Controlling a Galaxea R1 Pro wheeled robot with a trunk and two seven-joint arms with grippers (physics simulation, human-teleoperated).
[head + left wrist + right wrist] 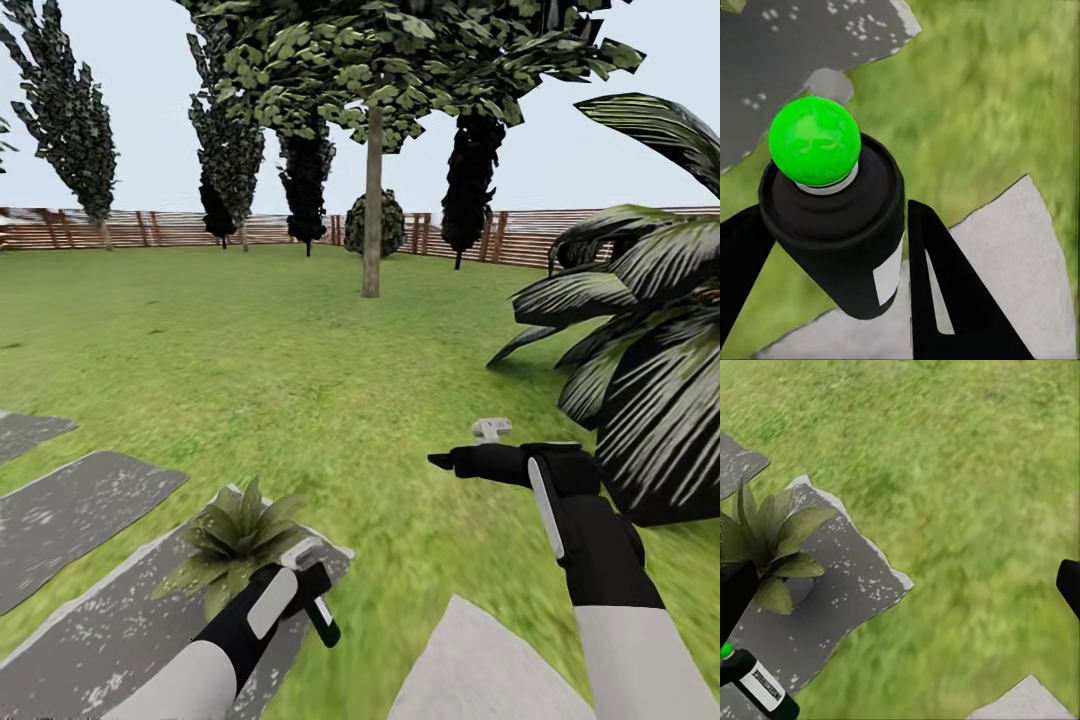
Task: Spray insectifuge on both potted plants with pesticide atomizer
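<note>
Dark atomizer [840,240] – green head, white label – in left end effector [832,285]

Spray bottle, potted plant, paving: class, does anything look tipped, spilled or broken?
Nothing stands out. The left hand grips the spray bottle; the potted plant sits upright on its stone slab.

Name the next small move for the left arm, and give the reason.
Probably turn the left gripper so the atomizer aims its spray head at the potted plant. The atomizer is already clamped between the fingers and the plant sits on the stone slab just beyond the gripper, so aiming looks like what is left before spraying.
</note>
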